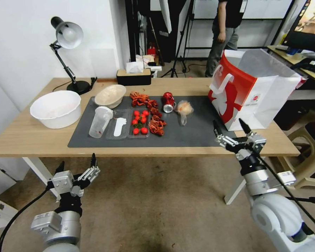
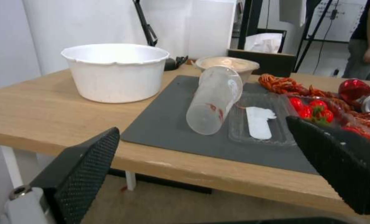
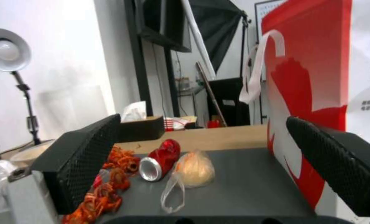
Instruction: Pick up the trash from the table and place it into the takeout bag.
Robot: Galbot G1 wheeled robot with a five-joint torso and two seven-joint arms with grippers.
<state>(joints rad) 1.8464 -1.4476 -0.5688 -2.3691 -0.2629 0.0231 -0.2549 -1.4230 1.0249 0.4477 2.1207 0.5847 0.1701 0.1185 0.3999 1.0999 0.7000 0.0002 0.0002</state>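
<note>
Head view: 2 arms held short of the table [image 1: 35, 138], before any pick. Left gripper [image 1: 77, 167] hangs below the near edge, off the mat's left corner, fingers spread apart, holding nothing. Right gripper [image 1: 232, 130] sits at the near-right edge, just in front of the takeout bag [image 1: 255, 87], fingers likewise apart and empty; its wrist view looks along the mat toward the crushed red can [image 3: 162, 158] and the clear plastic bag [image 3: 191, 171]. Judged: this pose puts the right arm nearest both bag and can, so short carries are likely.

Trash lies w/in the dark grey mat [image 1: 196, 134], approx. in a row. The clear plastic cup [image 1: 100, 121] lies on its side, mouth toward the beige bowl [image 1: 110, 95], beside a clear tray w/ a white paddle-shaped piece. Centre: red tomatoes and orange-red shell scraps. The can lies on its side, silver end toward the robot; the plastic bag w/ orange contents lies just beside it. No blue-and-white paper cup can be made out.

Materials: cup thin, translucent, smeared red inside, likely to roll or crush. Can dented, glossy metal. Plastic bag limp, knotted, its loose tail toward the near edge. Takeout bag stiff paper, boxy, upright, mouth open, flat handle drooping over its red side. Mat matte; tabletop pale wood grain. Off the mat, at left: a large white tub [image 1: 56, 108].
</note>
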